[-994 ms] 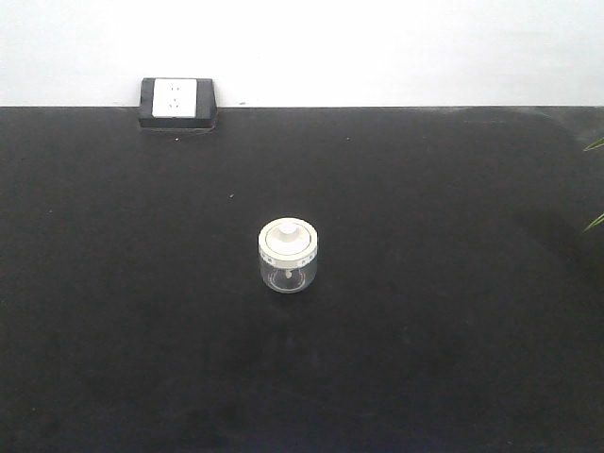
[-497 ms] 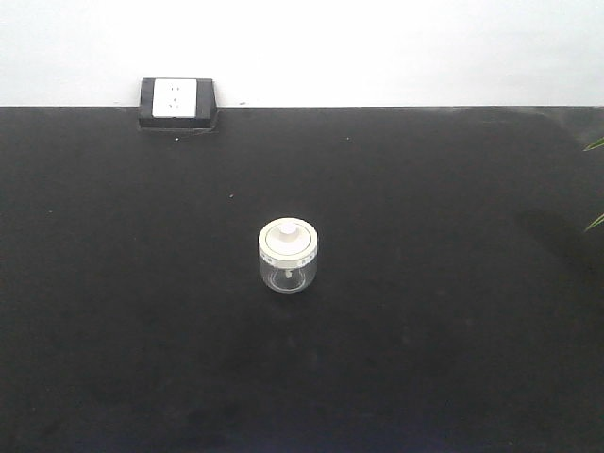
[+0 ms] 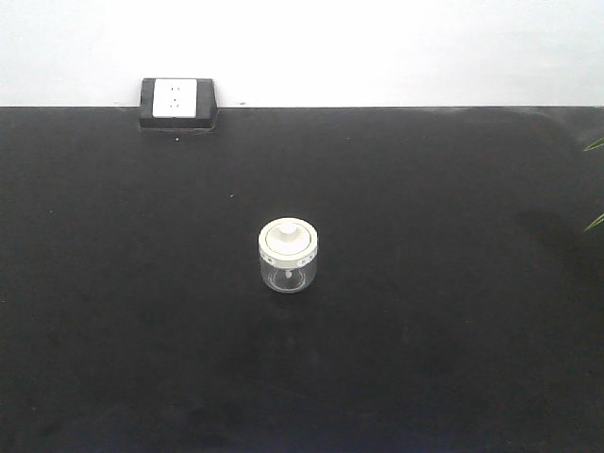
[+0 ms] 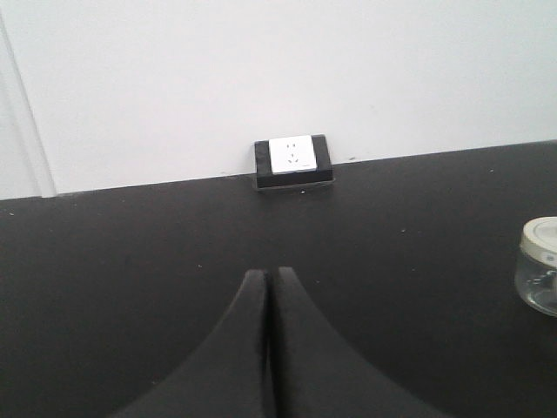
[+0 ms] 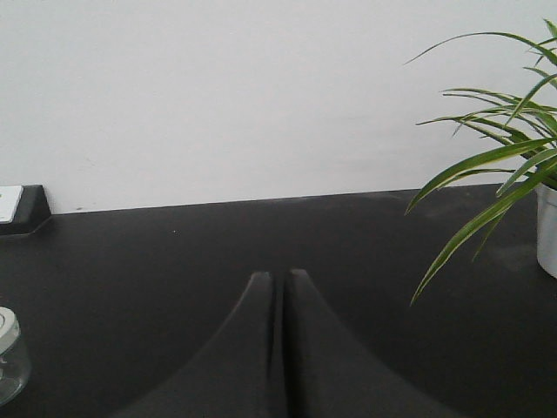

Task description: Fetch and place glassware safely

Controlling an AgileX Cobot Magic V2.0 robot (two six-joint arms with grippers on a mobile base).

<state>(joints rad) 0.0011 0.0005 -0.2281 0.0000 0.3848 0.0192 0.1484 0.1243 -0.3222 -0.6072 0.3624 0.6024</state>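
Left claw (image 4: pixel 269 287) and right claw (image 5: pixel 280 287): tips pressed together, empty, low over black surface (image 3: pixel 453 359). Glass jar (image 3: pixel 288 255) upright mid-surface, lid (image 3: pixel 288 237) on, between both claws, untouched. Judgement: open wide before approaching, grip the glass body under the lid, not the knob. Socket box (image 3: pixel 176 102) at far wall.

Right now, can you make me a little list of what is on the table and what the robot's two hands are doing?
jar: small clear glass jar, upright, mid-table, untouched
lid: cream-white lid with knob, on the jar
socket: white power socket in black block, at the wall
plant: potted plant, far right
left gripper: fingers together, holding nothing
right gripper: fingers together, holding nothing
table: black table
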